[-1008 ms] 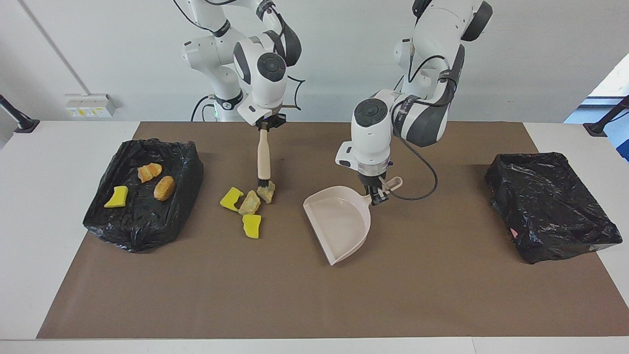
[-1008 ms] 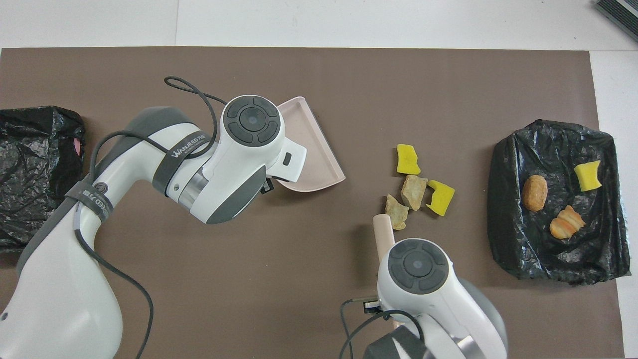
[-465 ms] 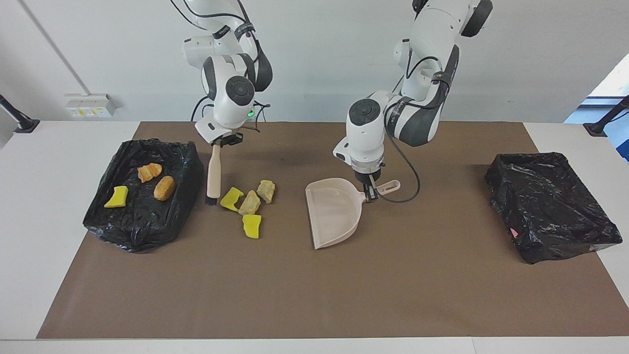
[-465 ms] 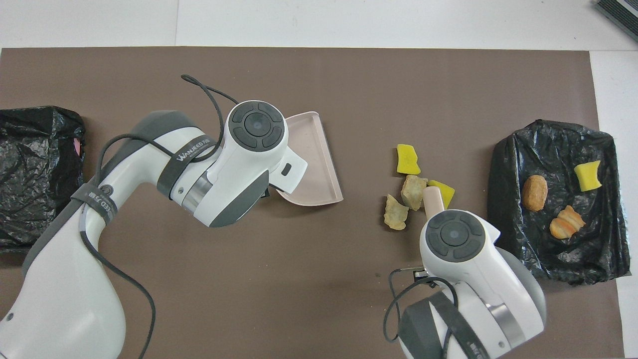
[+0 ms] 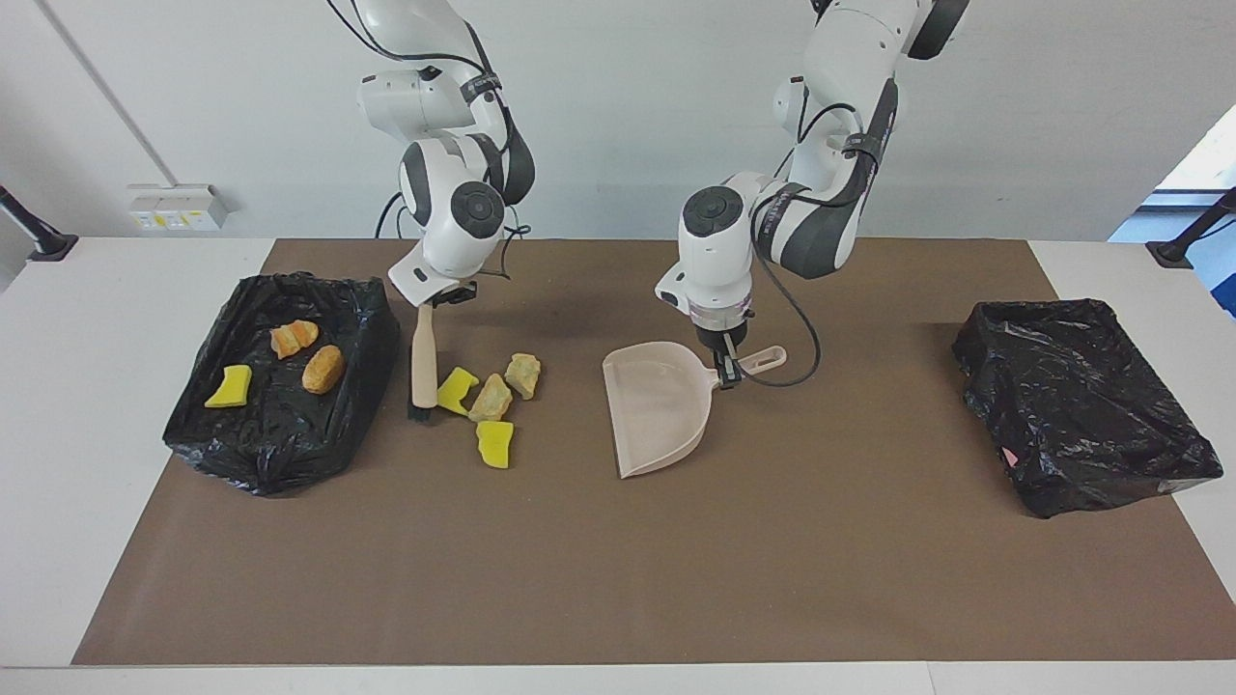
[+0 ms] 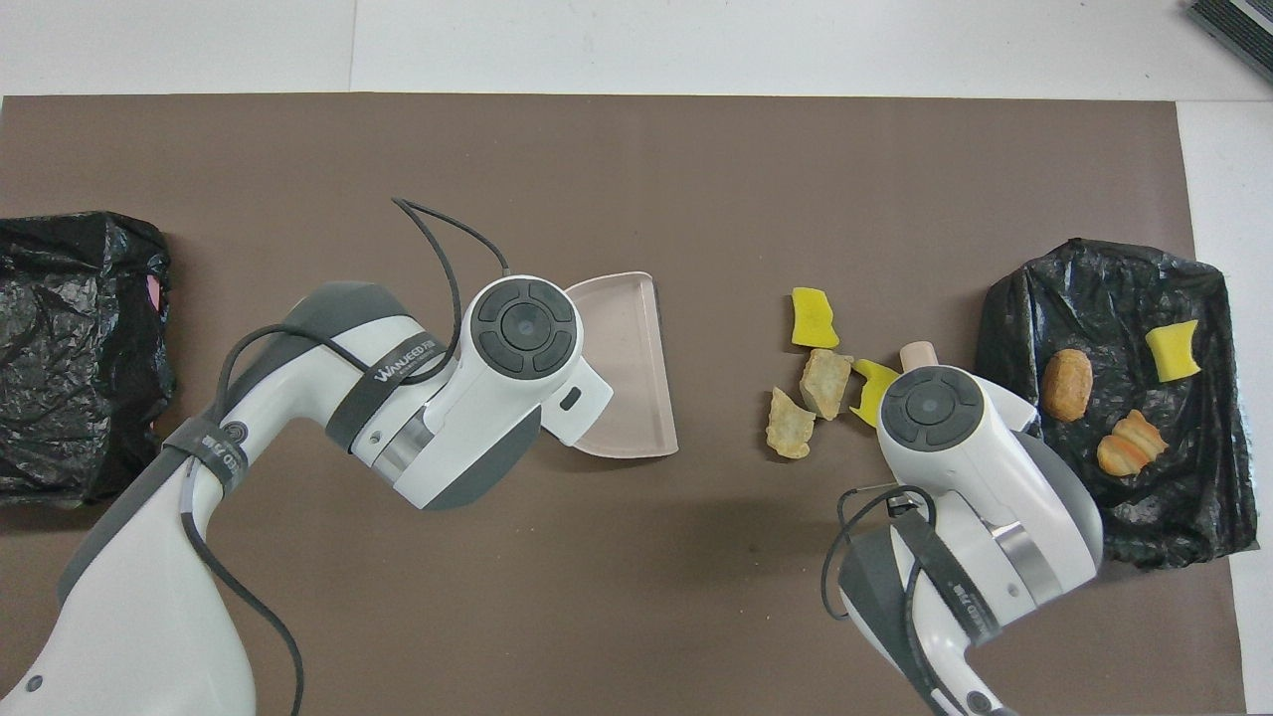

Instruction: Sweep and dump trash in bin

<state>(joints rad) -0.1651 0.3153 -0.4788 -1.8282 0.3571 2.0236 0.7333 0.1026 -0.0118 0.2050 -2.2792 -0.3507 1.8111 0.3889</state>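
Note:
Several loose pieces of trash lie on the brown mat: two yellow lumps (image 5: 455,390) (image 5: 495,444) and two tan lumps (image 5: 491,398) (image 5: 522,375), seen from overhead as a cluster (image 6: 823,382). Three more pieces (image 5: 323,369) lie in the black-lined bin (image 5: 280,444) at the right arm's end. My right gripper (image 5: 442,294) is shut on the beige brush (image 5: 423,352), held upright with its bristles (image 5: 421,413) down between the bin and the pile. My left gripper (image 5: 726,367) is shut on the handle of the beige dustpan (image 5: 661,405), whose mouth faces the pile.
A second black-lined bin (image 5: 1077,405) stands at the left arm's end of the mat (image 5: 772,560). In the overhead view the wrists hide both grippers; only the brush's handle top (image 6: 920,353) and part of the dustpan (image 6: 627,368) show.
My right gripper carried the brush from the robots' side of the pile around to its bin side and lowered it. The dustpan turned its mouth toward the pile.

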